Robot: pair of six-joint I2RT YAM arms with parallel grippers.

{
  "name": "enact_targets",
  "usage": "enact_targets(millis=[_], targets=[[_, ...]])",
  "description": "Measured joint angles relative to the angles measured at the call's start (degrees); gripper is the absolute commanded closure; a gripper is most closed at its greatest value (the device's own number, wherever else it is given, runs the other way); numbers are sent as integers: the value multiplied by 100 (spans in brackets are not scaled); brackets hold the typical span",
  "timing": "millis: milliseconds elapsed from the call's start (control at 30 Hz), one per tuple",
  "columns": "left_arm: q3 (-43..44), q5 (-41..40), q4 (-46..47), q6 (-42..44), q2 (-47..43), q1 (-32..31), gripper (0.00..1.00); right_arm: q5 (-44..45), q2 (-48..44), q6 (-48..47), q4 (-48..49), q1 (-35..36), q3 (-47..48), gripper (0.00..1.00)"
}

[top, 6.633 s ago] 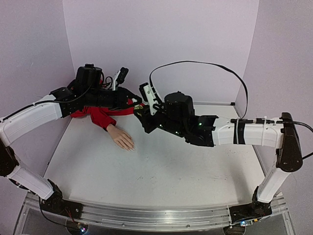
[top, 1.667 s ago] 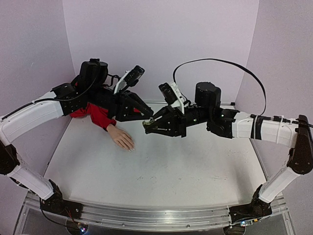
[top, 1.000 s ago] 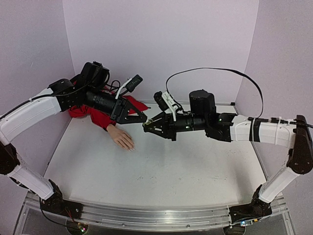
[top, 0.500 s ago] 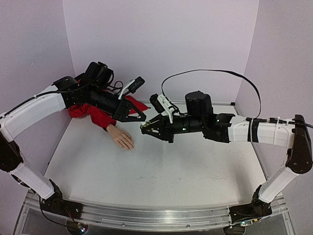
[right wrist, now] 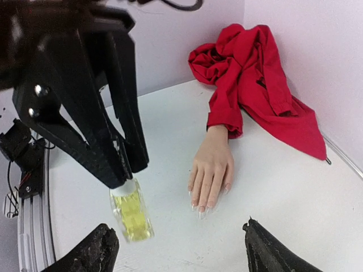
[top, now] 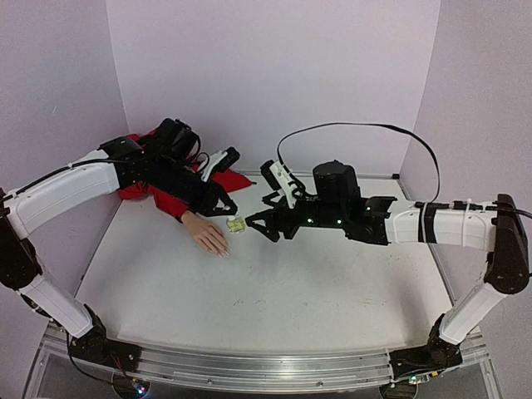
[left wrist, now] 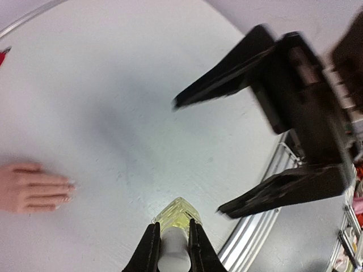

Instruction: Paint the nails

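**A:** We start at the nails (right wrist: pixel 201 208), tiny tips on the mannequin hand (top: pixel 206 234). It lies flat near the far-left corner of the worktop (top: pixel 291 291), fingers pointing out toward the middle.

**B:** They look hard and glossy to us, so paint should sit on them. But they're small targets, packed close together. We'd say a feather touch is needed.

**A:** And we wouldn't grab the nails at all. If the hand needs steadying, we'd take it by the back or the wrist. It looks light to us, likely to skid if nudged.

**B:** The red sleeve (right wrist: pixel 249 73) behind it is soft cloth, bunched toward the far edge. We doubt it anchors anything.

**A:** Moving outward, the left gripper (left wrist: pixel 172 226) is clamped on the white cap (left wrist: pixel 172 250) of the little yellowish bottle (right wrist: pixel 131 212), which sits just beside the fingertips.

**B:** It's small, smooth-sided and probably glass, so we'd call it slippery and breakable. We can't tell whether its base touches the worktop.

**A:** On the bottle's other side the right gripper (left wrist: pixel 197 158) stands wide open, holding nothing.

**B:** So both arms crowd in over the hand. What's in the way, as we see it, is the bottle and those two grippers so near the fingers. A careless swing could shove the hand.
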Motion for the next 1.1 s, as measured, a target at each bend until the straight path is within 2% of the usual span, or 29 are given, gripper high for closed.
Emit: enact_targets(millis=[133,367,500,800,1100], targets=[[-730,-739,-31,-487,-9,385,100,564,0,118,13,-90,-240,15],[-2448,-2800,-195,-1810,-17,1174,100,1338,-48,306,31,-308,-695,12],[-2900,-3383,-188,-2446,-68,1346,100,1545,-177,391,44,-446,-911,12],[-3279,-3893,103,-3165,-31,1729,100,1735,-531,498,173,-693,-1202,10],[-3447,-4028,345,-3453,17,1757,84,1803,-776,603,212,-925,-1493,9]])
